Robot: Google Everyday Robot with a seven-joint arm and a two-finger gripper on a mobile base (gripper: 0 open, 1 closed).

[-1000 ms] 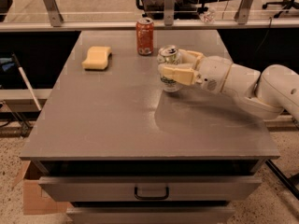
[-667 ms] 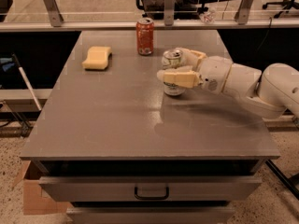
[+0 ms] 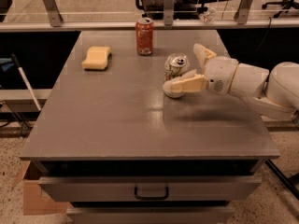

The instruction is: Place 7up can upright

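The 7up can [image 3: 176,69], silver with a green band, stands upright on the grey table [image 3: 117,115], right of centre; its top faces up. My gripper [image 3: 182,66] reaches in from the right at the can's level and is open. The near finger [image 3: 186,84] crosses in front of the can's lower part. The far finger [image 3: 203,55] stands apart, behind and to the right of the can. I cannot tell whether the near finger still touches the can.
An orange-red soda can [image 3: 145,36] stands upright at the back of the table. A yellow sponge [image 3: 96,58] lies at the back left. A railing runs behind the table. A drawer with a handle [image 3: 151,191] is below the front edge.
The fingers were partly open around the 7up can; now they have spread further apart and the far finger has swung away. The can stands on the table, shifted slightly right.
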